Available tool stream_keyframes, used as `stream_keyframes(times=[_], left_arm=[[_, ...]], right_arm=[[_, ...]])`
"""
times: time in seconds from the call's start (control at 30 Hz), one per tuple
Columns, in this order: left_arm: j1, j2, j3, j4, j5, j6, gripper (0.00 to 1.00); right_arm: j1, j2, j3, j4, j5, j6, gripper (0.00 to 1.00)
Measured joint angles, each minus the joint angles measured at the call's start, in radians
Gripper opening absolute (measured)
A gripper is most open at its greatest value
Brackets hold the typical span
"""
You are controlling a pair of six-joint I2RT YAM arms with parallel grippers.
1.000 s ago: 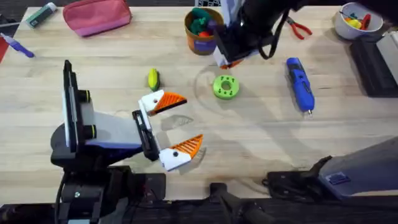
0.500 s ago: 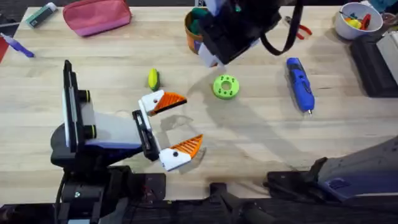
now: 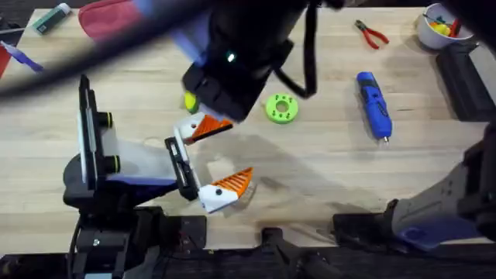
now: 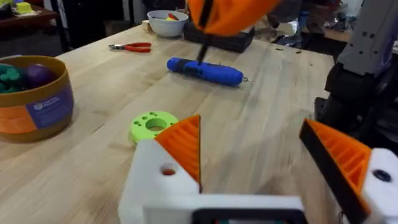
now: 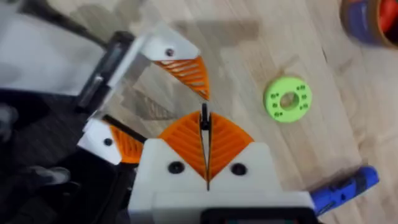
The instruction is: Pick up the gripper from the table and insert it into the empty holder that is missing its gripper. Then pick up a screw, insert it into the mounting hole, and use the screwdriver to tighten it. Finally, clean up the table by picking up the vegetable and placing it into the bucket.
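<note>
My left gripper (image 3: 225, 155) hangs open above the table. Each of its white holder blocks (image 3: 188, 129) carries an orange wedge gripper (image 3: 215, 124). A mounting hole (image 5: 169, 52) shows in one white block. My right gripper (image 5: 204, 118) hangs above that claw, shut on a thin dark screw (image 4: 202, 50) that pokes out past its orange pads. In the overhead view the right arm (image 3: 232, 62) is a large dark blur. The blue screwdriver (image 3: 373, 105) lies to the right. The vegetable (image 3: 188, 101) peeks out beside the arm. The bucket (image 4: 34, 96) stands at the back.
A round green disc (image 3: 280, 108) lies between the claw and the screwdriver. Red-handled pliers (image 3: 372, 33) and a white bowl (image 3: 440, 25) sit at the back right, and a pink pouch (image 3: 101, 17) at the back left. Bare wood stretches in front of the screwdriver.
My right arm has swung left and up from beside the bucket to above the left gripper's far finger, covering the bucket in the overhead view. The left arm has not moved.
</note>
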Motion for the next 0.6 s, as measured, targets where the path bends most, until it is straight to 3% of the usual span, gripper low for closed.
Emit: stream_keyframes(times=[0.23,0.6], left_arm=[[0.000,0.000,0.000,0.000,0.000,0.000,0.986],[0.000,0.000,0.000,0.000,0.000,0.000,0.985]], right_arm=[[0.105,0.000,0.006,0.027,0.000,-0.143,0.006],[0.097,0.001,0.007,0.068,0.004,-0.247,0.006]])
